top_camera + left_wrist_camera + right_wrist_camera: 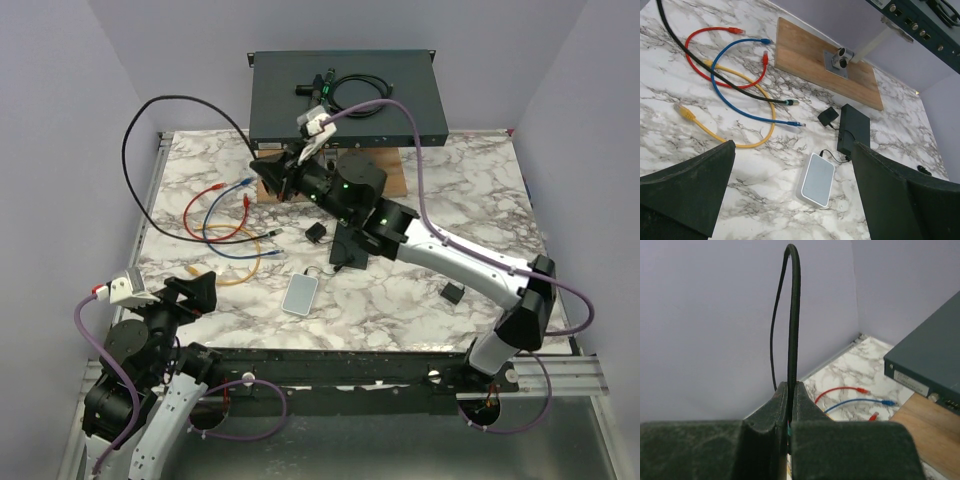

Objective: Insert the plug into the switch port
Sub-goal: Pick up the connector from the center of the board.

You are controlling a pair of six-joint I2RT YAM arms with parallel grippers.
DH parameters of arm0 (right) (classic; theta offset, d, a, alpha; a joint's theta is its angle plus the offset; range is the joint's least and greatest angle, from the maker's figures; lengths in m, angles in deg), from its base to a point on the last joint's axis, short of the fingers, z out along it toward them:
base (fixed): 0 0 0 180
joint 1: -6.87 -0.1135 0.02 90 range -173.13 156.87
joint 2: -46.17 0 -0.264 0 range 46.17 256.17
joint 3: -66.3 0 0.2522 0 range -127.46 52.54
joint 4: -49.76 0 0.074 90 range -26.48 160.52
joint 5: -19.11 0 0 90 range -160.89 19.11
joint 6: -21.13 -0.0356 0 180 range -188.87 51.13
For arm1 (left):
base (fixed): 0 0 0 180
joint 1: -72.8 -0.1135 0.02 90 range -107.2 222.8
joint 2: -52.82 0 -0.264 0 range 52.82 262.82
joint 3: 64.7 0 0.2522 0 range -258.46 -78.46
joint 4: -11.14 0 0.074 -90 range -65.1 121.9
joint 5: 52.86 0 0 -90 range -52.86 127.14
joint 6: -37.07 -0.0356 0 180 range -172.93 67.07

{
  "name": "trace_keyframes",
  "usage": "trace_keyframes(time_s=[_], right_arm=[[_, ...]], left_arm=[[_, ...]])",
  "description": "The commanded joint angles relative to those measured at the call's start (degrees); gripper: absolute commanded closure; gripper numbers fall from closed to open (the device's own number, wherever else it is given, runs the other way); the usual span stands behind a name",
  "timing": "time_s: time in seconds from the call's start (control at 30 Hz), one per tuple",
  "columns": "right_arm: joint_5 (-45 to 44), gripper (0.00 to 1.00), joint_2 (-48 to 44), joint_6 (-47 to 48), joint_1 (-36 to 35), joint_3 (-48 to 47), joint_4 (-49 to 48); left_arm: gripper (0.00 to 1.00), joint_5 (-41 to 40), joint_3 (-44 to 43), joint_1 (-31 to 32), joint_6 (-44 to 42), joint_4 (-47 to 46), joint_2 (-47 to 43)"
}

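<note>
Marble-patterned in white and grey, the smooth flat tabletop (pixel 450 190) is carrying a dark teal rectangular metal switch (pixel 400 120) at its far edge. The switch is sitting raised over a flat wooden board (pixel 800 50) with visible grain.

The right gripper (pixel 790 390) is reaching to a spot just in front of the switch's front left corner. Its two dark, felt-textured fingers (pixel 765 420) are pressing fully together on a black round-section cable (pixel 794 315). The plug on the held end is lying between the pads and is mostly hidden, so which way it is facing cannot be told. In the right wrist view the cable's long axis is running straight up out of the closed fingers, then bending over into a narrow loop. In the top view the cable is arcing left above the table and coming down to a free end (pixel 792 102) that is resting on the marble.

The left gripper (pixel 794 145) is hovering over the near left of the table with its fingers spread wide and nothing between them.

Four cables are lying in view:
- one black
- one red cable (pixel 687 47)
- one blue cable (pixel 713 75)
- one yellow cable (pixel 686 113)

The last three are curling in overlapping loops on the left.

Near the centre, three items are lying close together:
- one white rounded-rectangle device (pixel 816 179)
- one flat black box (pixel 852 127)
- one small black adapter (pixel 827 116)
</note>
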Motion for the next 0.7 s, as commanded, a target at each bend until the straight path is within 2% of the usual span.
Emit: trace_keyframes(time_s=[0.0,0.23,0.47,0.67], right_arm=[[-2.7,0.99,-7.1,3.0,-0.2,-0.5,-2.2],[-7.3,0.99,-18.0,6.2,-0.2,1.3,-1.1],[-13.3,0.99,-26.8,8.7,-0.2,-1.7,6.2],[-29.2,0.99,-32.4,9.4,-0.2,-1.3,14.2]], left_arm=[[0.01,-1.7,0.5,-0.2,0.4,0.5,-13.6],[0.01,-1.8,0.6,-0.2,0.5,0.4,-14.1],[0.02,-1.3,0.7,-0.3,0.3,0.0,-14.2],[0.02,-1.1,0.7,-0.3,0.2,0.0,-15.3]])
